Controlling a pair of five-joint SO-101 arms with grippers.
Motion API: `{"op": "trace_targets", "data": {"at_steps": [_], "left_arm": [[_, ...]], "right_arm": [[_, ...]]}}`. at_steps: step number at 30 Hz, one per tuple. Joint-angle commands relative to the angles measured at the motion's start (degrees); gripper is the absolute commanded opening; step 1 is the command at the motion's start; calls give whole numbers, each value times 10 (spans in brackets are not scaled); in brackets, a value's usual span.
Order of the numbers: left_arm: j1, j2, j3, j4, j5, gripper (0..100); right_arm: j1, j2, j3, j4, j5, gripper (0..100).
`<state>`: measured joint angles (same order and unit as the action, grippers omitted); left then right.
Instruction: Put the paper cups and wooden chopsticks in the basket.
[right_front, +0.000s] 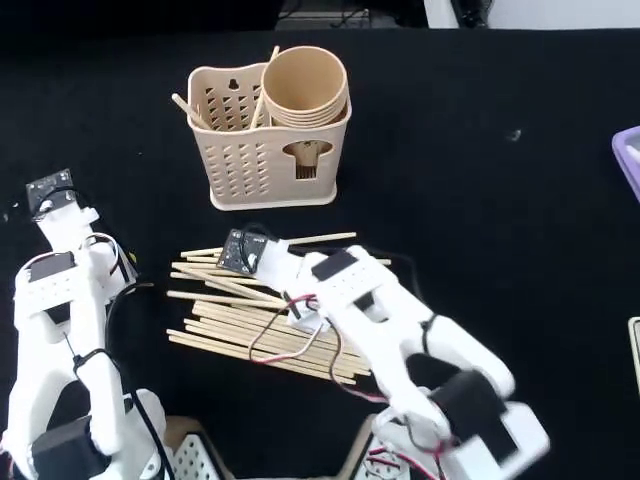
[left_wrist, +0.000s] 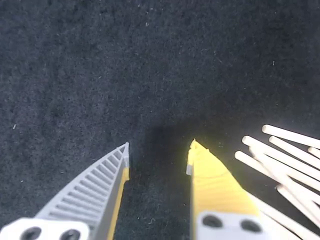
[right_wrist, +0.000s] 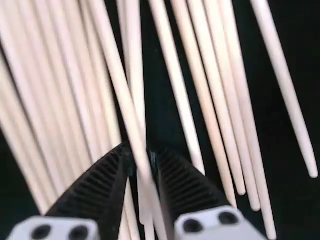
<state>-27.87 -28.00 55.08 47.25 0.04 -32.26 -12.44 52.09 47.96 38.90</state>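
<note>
In the right wrist view the right hand (right_wrist: 142, 157) is clamped on one chopstick (right_wrist: 120, 90) within the pile. In the left wrist view the left hand (left_wrist: 159, 147) stands apart over bare tabletop (left_wrist: 75, 60) beside stick ends. From above, the chopsticks (right_front: 220, 320) lie just before the basket (right_front: 240, 160), which holds the paper cups (right_front: 305, 85), with open tabletop to its right.

Basket (right_front: 268, 170): rear centre of table (right_front: 480, 250). Paper cups (right_front: 304, 85): stacked in its right compartment. Loose chopsticks (right_front: 190, 108): in its left compartment. Chopstick pile (right_front: 225, 322): on table, before basket. Right gripper (right_wrist: 142, 155): over pile, single chopstick (right_wrist: 117, 85) between jaws. Left gripper (left_wrist: 157, 147): left of pile.
</note>
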Motion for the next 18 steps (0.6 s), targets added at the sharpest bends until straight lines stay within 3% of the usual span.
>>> {"op": "trace_targets", "data": {"at_steps": [1, 8, 18], "left_arm": [[9, -2, -2, -12, -1, 188], [9, -2, -2, -12, -1, 188], [8, -2, -2, -12, -1, 188]], "right_arm": [[5, -102, 1, 43, -1, 11], [5, -294, 4, 136, -1, 11], [5, -451, -12, 142, -41, 11]]}}
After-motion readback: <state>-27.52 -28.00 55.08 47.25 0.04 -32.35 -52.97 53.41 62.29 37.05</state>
